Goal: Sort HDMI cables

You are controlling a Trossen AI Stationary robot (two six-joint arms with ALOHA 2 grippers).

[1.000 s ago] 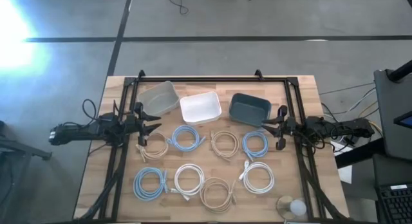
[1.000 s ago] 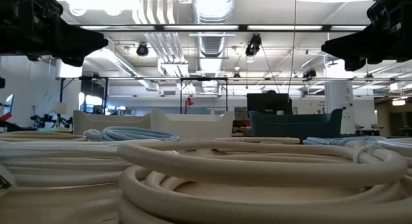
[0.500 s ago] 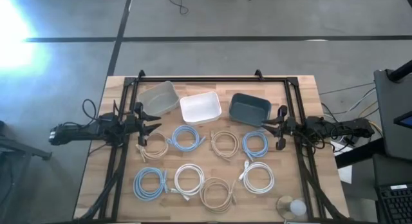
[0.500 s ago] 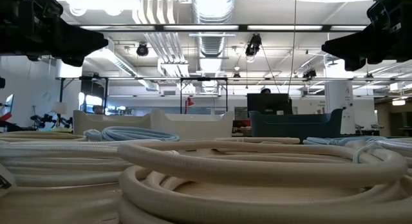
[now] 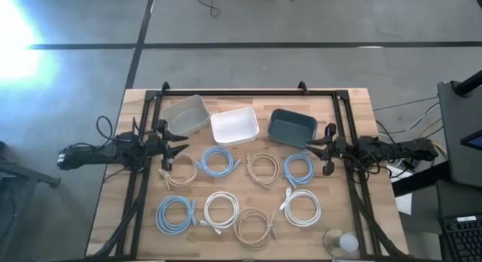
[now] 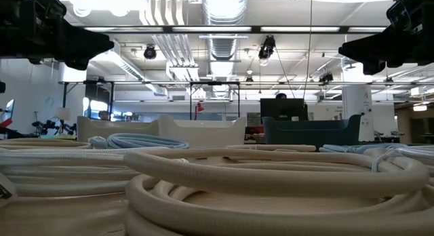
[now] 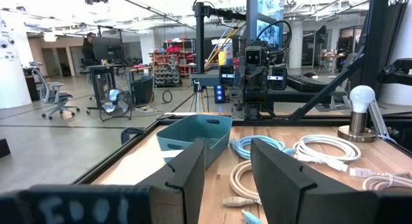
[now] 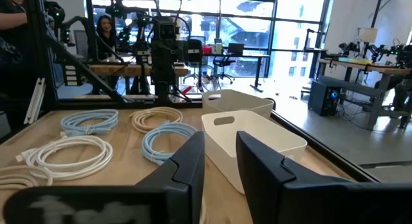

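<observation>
Nothing was sorted yet: all eight coils lay on the tabletop point(image 5: 135, 217), all three bins looked bare.

Left claw point(image 5: 178, 144) sat at the left edge, fingers point(image 7: 187, 176) spread, gripping nothing. Right claw point(image 5: 315, 150) mirrored it at the right edge, also released and bare.

Just off the left claw's tips: a beige cable point(image 5: 181, 170), with a light blue cable point(image 5: 217, 161) a little farther inboard. Just off the right claw's tips: another light blue cable point(image 5: 298, 169), with a white cable point(image 5: 302, 206) beyond it toward the near edge. Bins sat ahead of both claws in the back row: clear bin point(image 5: 184, 114) nearest the left claw, white bin point(image 5: 234, 126) between, dark bin point(image 5: 292, 127) nearest the right.

My read on the step: first pick.
- Take the nearest coil per arm.
- Pinch one side of the loop across all its turns, not the dangling connector, or it may uncoil.
- Lift clear before traversing; neighbouring coils sat close and could snag.
- Fix one colour per bin up front.
</observation>
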